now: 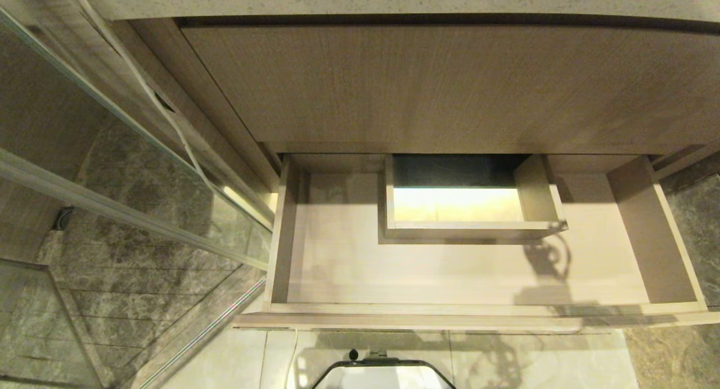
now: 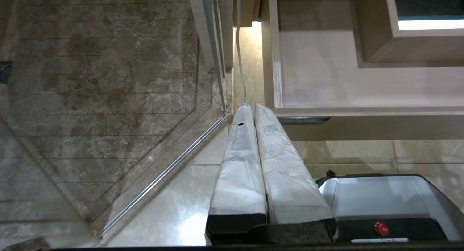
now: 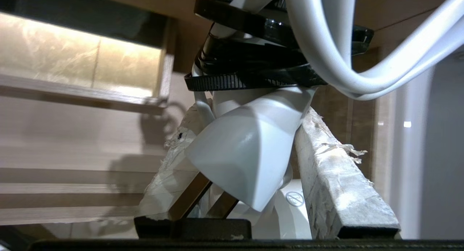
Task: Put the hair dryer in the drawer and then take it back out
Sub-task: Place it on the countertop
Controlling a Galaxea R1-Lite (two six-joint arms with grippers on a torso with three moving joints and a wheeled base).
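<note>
Hair dryer: nearest my right wrist camera I see the white plastic hair dryer, its white coiled cord bundled by a dark strap, raised over the drawer.
Right claw: I read the right gripper as clamped on the hair dryer, one tape-wrapped finger pressed against each side of the white body.
Drawer: the wide, shallow, light-brown wood-grain drawer stands pulled out, its floor bare in my head view.
Notch: a boxed rectangular notch sits at the drawer's back wall, mid-width.
Left claw: the left gripper hangs just outside the drawer's front left corner, its two wrapped fingers pressed together, empty.
Base: the robot's grey base stands on the tiled floor before the drawer front.
Glass: a glass panel stands left of the drawer.
</note>
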